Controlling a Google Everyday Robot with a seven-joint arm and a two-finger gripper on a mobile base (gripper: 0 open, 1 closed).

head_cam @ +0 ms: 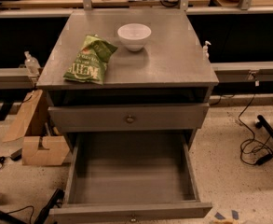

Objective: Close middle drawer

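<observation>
The middle drawer of the grey cabinet is pulled far out toward me. Its deep grey box is empty. Its low front panel runs along the bottom edge of the camera view, and its small brass knob is just visible there. Above it, the taller-fronted drawer with a like knob is nearly shut. The gripper does not show in the camera view; it lies beyond the bottom right edge.
A green chip bag and a white bowl sit on the cabinet top. A cardboard box stands on the floor at the left. Black cables lie on the floor at the right.
</observation>
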